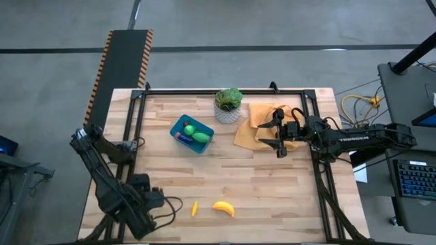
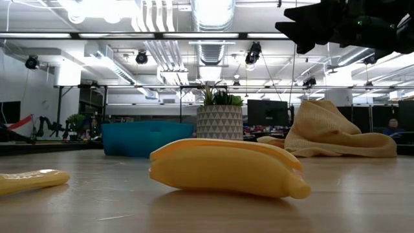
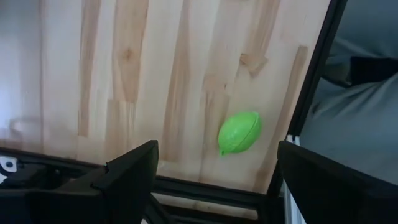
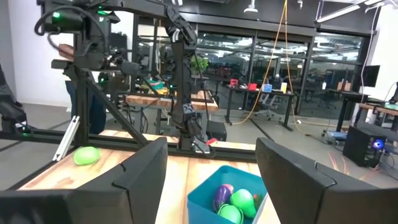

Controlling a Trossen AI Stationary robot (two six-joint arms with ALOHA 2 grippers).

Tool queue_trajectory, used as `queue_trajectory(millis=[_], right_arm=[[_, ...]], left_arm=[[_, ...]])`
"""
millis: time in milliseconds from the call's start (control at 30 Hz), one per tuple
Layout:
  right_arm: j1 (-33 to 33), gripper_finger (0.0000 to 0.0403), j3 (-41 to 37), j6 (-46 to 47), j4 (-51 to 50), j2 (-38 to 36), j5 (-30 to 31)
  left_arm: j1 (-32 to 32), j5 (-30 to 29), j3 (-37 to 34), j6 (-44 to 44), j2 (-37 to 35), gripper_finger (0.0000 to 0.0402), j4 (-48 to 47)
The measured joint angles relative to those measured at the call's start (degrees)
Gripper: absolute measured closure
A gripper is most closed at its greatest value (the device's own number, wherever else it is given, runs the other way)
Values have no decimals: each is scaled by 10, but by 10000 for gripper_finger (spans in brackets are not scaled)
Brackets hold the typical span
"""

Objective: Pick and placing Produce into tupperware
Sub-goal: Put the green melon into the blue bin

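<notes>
High view: my right tool (image 1: 278, 135) hangs spread wide and empty above the crumpled orange cloth (image 1: 253, 129). Off to its side sits the smooth blue tub (image 1: 180, 127) holding glossy rounded produce (image 1: 198, 136); my left tool (image 3: 214, 180) gapes empty too.

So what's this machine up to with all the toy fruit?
It is sorting toy produce into the blue container, which already holds green and purple pieces. The right gripper hangs open and empty over the orange cloth, beside the potted plant. The left gripper, also open, is moving at the table's near left corner. A banana, a small yellow piece and a green fruit lie loose.
</notes>
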Motion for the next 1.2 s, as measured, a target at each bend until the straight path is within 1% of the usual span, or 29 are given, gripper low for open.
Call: queue_trajectory(millis=[200, 400, 533, 733, 933, 1200], right_arm=[[0, 161, 0, 0, 0, 0, 0], [0, 165, 0, 1, 0, 0, 0], [0, 163, 0, 1, 0, 0, 0], [0, 159, 0, 2, 0, 0, 0], [0, 160, 0, 2, 0, 0, 0], [0, 163, 0, 2, 0, 0, 0]], left_arm=[[-30, 4, 0, 0, 38, 87, 0], [-37, 57, 0, -4, 78, 87, 1], [-37, 70, 0, 0, 98, 87, 2], [-45, 68, 0, 0, 114, 87, 1], [-65, 38, -2, 1, 130, 87, 2], [-98, 30, -43, -13, 124, 87, 17]])
